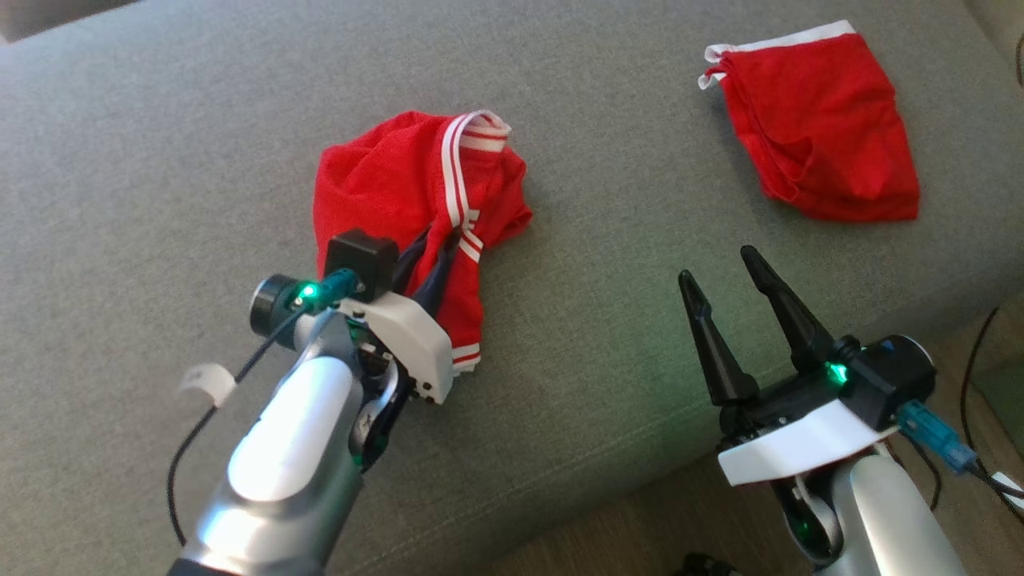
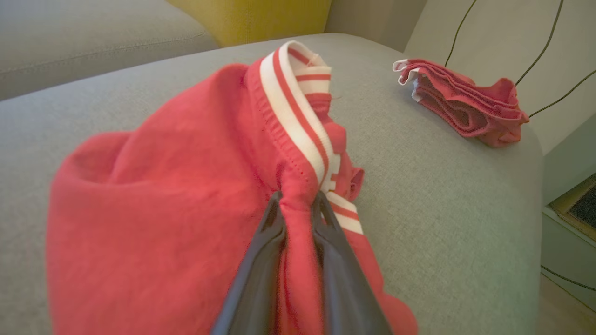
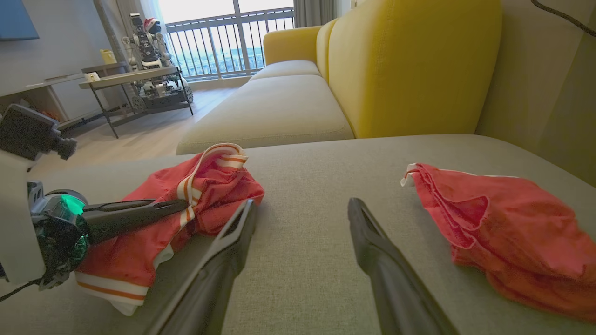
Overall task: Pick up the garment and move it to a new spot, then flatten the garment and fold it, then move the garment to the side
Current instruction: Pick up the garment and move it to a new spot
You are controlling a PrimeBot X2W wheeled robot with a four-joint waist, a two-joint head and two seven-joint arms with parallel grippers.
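A crumpled red garment (image 1: 384, 180) with white striped trim lies bunched on the grey sofa seat (image 1: 160, 160). My left gripper (image 1: 436, 244) is shut on a fold of it beside the striped band. In the left wrist view the two dark fingers (image 2: 260, 251) pinch the red cloth of the garment (image 2: 163, 200) between them. The right wrist view shows the garment (image 3: 209, 186) at the left with the left fingers (image 3: 135, 211) in it. My right gripper (image 1: 724, 268) stands open near the seat's front edge, apart from the cloth, and its fingers (image 3: 372, 242) hold nothing.
A second red garment (image 1: 824, 132) with a white band lies folded at the seat's far right, also in view as the second garment (image 3: 503, 232). Yellow sofa backrest (image 3: 409, 65) behind. Floor and cables (image 1: 980, 352) lie beyond the right edge. A shelf (image 3: 135, 77) stands across the room.
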